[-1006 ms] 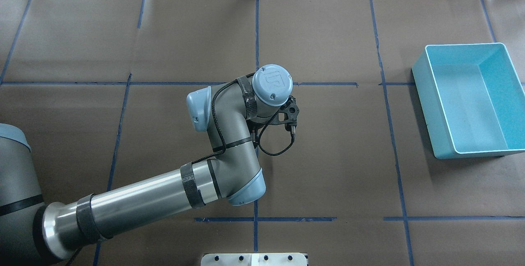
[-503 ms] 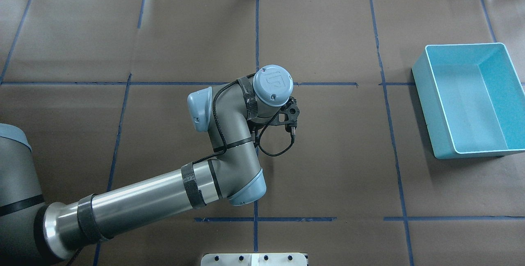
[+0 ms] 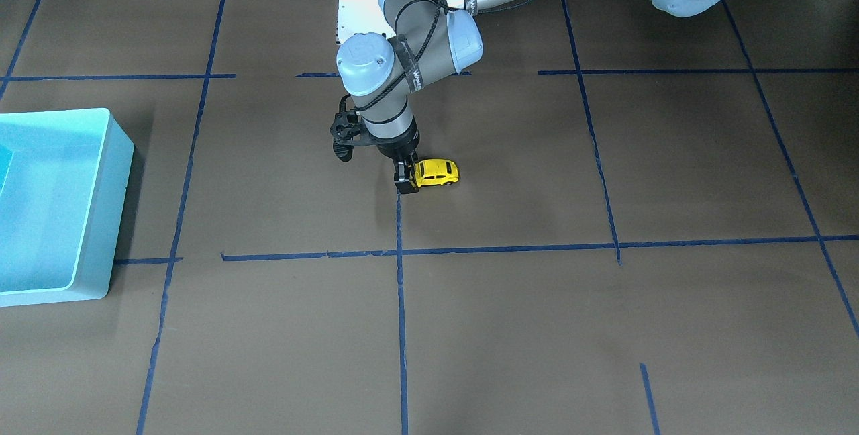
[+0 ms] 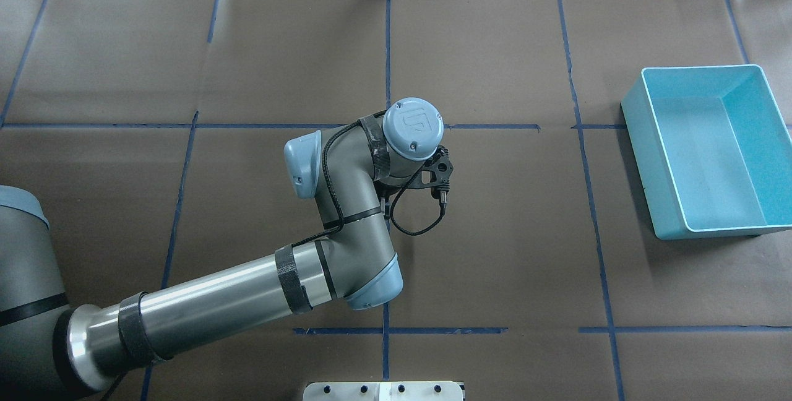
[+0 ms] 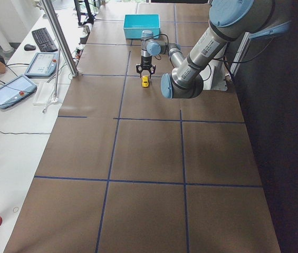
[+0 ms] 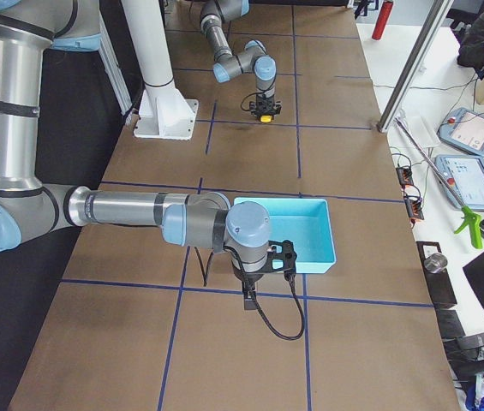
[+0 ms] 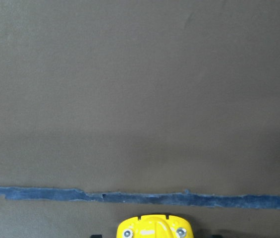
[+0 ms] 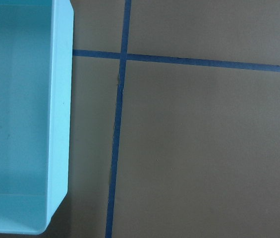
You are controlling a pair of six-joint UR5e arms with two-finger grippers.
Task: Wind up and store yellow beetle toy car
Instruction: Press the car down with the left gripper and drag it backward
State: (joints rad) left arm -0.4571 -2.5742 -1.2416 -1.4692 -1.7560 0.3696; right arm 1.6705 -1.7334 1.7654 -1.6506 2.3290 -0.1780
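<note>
The yellow beetle toy car (image 3: 437, 172) stands on its wheels on the brown table cover near the middle. My left gripper (image 3: 409, 181) comes straight down on one end of it and is closing on the car; the rest of the body sticks out sideways. In the left wrist view the car's end (image 7: 155, 229) shows at the bottom edge between the fingers. The overhead view hides the car under the left wrist (image 4: 413, 129). My right gripper (image 6: 251, 298) hovers by the near corner of the blue bin (image 6: 310, 264); whether it is open or shut I cannot tell.
The empty light-blue bin (image 4: 637, 141) stands at the table's right side, also seen as the bin (image 3: 119, 207) and the bin (image 8: 60, 124). Blue tape lines (image 7: 130, 196) grid the brown cover. Tablets and a keyboard lie on a side bench (image 5: 17, 89).
The left wrist has crept a little to the right in the overhead view. The left gripper has begun to close. Nothing else has moved.
</note>
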